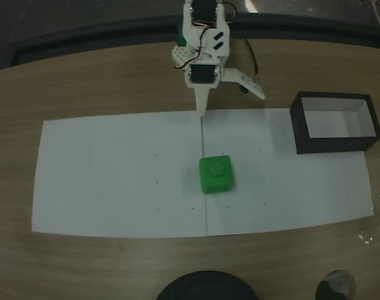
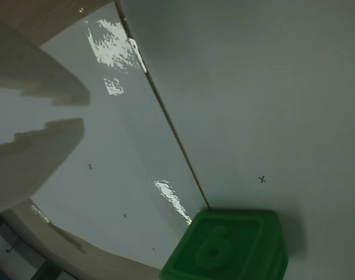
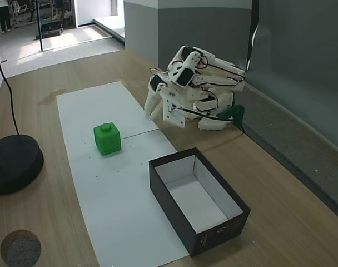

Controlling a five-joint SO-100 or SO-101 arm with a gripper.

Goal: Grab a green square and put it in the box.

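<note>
The green square (image 1: 215, 174) sits on white paper near the table's middle in both fixed views, a round bump on its top (image 3: 107, 138). In the wrist view the green square (image 2: 230, 248) is at the bottom edge with a raised "6" on one face. The arm is folded at the table's back. My gripper (image 1: 202, 110) points down at the paper's far edge, well short of the block. Its tips (image 2: 84, 111) (image 3: 152, 115) stand a narrow gap apart, holding nothing. The box (image 1: 335, 122), black outside and white inside, stands open-topped and empty at the right (image 3: 198, 200).
Two white paper sheets (image 1: 115, 175) meet in a seam that runs under the block. A black round stand base (image 1: 205, 289) (image 3: 13, 162) and a small dark round hole (image 1: 337, 286) lie near the table's front edge.
</note>
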